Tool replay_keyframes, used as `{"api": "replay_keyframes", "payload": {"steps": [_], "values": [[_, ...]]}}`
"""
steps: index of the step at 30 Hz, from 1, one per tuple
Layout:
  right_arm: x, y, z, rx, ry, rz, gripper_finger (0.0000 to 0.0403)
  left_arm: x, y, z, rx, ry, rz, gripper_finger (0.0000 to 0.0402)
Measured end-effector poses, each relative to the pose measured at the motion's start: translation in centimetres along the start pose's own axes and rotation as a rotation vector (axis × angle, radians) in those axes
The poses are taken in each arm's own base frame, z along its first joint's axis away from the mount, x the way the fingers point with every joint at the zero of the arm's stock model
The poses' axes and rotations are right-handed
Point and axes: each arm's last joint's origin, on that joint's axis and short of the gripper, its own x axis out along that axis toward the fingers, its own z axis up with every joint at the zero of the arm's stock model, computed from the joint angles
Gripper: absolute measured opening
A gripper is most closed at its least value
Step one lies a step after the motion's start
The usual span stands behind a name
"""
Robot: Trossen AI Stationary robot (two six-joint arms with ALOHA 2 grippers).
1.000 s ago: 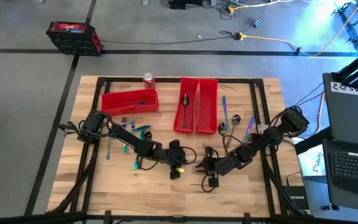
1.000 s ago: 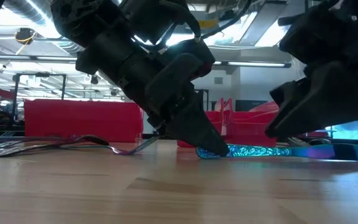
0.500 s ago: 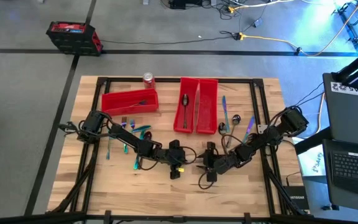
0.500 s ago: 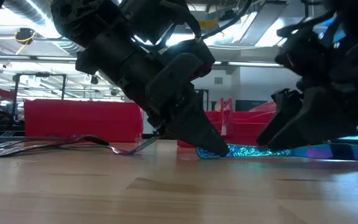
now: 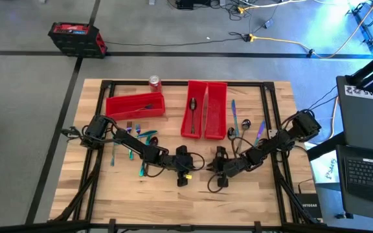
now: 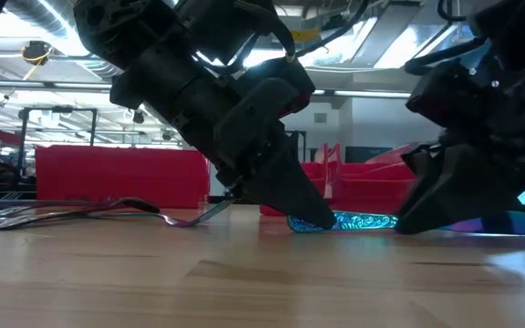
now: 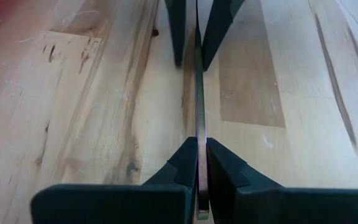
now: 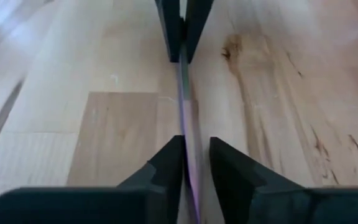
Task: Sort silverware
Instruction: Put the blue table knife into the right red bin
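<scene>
Near the front centre of the worktop [image 5: 109, 194], both tools meet over one piece of silverware, a slim iridescent knife [image 6: 358, 221] standing on its edge on the wood. The left tool [image 5: 198, 164] is clenched on one end of the knife; in the left wrist view its fingers [image 7: 182, 165] press against both sides of the thin blade edge. The right tool [image 5: 214, 166] faces it from the opposite end. Its fingers [image 8: 166, 162] straddle the knife with a narrow gap remaining on one side, so a firm grasp cannot be confirmed.

Remaining silverware lies in two groups: forks and spoons [image 5: 135, 133] beside the left arm, and several pieces [image 5: 245, 126] right of the red bins [image 5: 204, 110]. One dark spoon [image 5: 192, 110] rests inside a bin. A red can [image 5: 154, 82] stands at the rear edge.
</scene>
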Motion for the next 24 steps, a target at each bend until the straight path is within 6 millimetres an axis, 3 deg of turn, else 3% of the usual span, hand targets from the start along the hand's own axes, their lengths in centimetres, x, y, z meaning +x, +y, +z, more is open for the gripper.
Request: {"api": "replay_keyframes", "payload": {"steps": [5, 13, 24], "values": [[0.00, 0.00, -0.03, -0.001, 0.004, 0.003, 0.0007, 0.00, 0.03, 0.01, 0.018, -0.002, 0.005, 0.0003], [0.00, 0.00, -0.06, -0.002, 0.008, 0.005, 0.0005, 0.03, 0.02, 0.00, 0.013, -0.002, 0.000, 0.0009], [0.01, 0.01, -0.11, 0.004, 0.013, 0.011, 0.0003, 0.05, -0.22, 0.17, 0.022, -0.048, 0.016, 0.0088]]}}
